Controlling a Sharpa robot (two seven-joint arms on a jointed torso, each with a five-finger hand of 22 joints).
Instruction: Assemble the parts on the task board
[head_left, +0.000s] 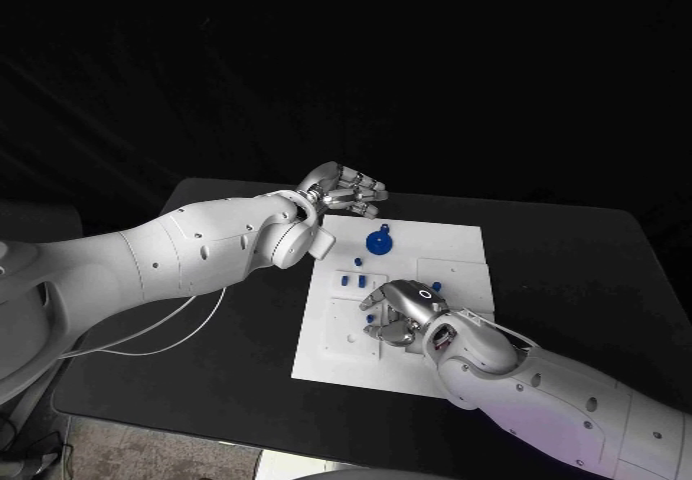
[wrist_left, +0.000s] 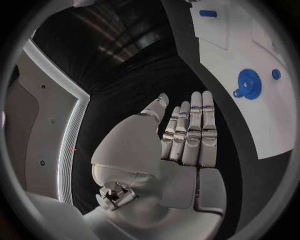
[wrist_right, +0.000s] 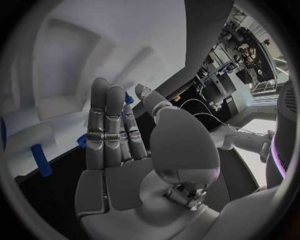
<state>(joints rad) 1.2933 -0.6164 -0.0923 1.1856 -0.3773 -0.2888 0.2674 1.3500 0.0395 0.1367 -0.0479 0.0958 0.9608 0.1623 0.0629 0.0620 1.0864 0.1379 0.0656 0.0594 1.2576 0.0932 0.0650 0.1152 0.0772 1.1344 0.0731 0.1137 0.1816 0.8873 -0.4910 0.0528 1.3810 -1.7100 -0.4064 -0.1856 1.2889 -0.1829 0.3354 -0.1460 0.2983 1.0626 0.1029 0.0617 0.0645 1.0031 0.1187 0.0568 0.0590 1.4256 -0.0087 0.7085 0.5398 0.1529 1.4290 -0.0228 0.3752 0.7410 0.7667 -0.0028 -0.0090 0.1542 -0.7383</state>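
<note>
Hovering low over the near half of the task board (head_left: 454, 245), the right hand (head_left: 401, 310) was held curved and empty above small blue parts (head_left: 356, 283), its fingers opening; farther off, the left hand (head_left: 343, 190), fingers together, waited beyond the round blue part (head_left: 378, 243).

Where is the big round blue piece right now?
The round blue piece lies on the white task board, near its far edge, just beside the left hand.

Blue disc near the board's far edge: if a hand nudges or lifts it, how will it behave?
The blue disc lies flat on the board, so it will probably slide rather than roll or tip. It looks like rigid moulded plastic, likely light. Its low profile may make pinching awkward; the small tab at its rim, seen in the left wrist view, could offer purchase.
</note>
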